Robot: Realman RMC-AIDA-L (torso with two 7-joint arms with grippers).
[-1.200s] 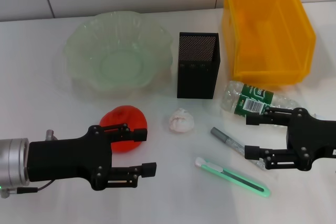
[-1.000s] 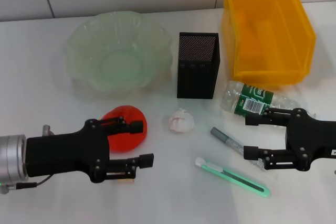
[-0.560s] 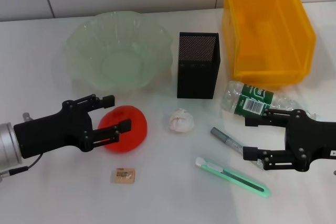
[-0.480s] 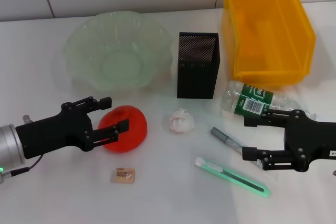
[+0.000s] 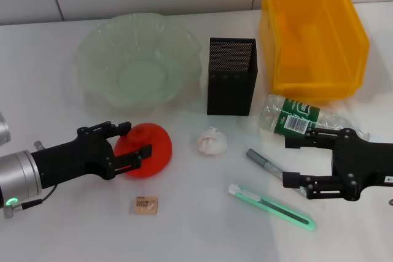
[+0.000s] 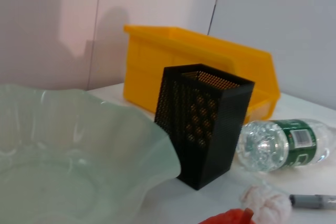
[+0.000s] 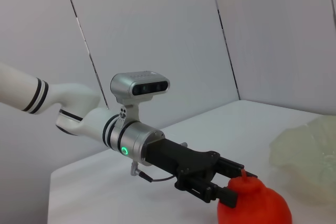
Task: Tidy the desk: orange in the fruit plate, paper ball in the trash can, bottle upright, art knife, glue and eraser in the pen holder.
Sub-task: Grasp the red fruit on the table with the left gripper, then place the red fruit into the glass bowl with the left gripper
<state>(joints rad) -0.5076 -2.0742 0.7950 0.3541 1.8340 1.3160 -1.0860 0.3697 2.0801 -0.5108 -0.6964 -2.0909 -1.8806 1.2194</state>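
The orange [image 5: 152, 148] lies on the white table, also seen in the right wrist view as the orange [image 7: 255, 204]. My left gripper [image 5: 134, 138] is open, its fingers straddling the orange's left side. The fruit plate [image 5: 92, 53] is a pale green bowl behind it. A paper ball [image 5: 212, 140] sits mid-table. The black mesh pen holder [image 5: 230, 78] stands beside the yellow trash can [image 5: 313, 35]. The bottle [image 5: 295, 116] lies on its side. My right gripper [image 5: 290, 161] is open just in front of it. The grey glue [image 5: 263, 162], green art knife [image 5: 270, 205] and tan eraser [image 5: 146, 205] lie flat.
In the left wrist view the pen holder [image 6: 205, 124] stands between the plate's rim [image 6: 152, 145] and the lying bottle [image 6: 283, 142], with the yellow can [image 6: 157, 61] behind. A white wall closes off the table's back.
My left gripper moved from above the eraser back and to the left, uncovering the eraser, then came down to the orange. The right gripper hardly moved.
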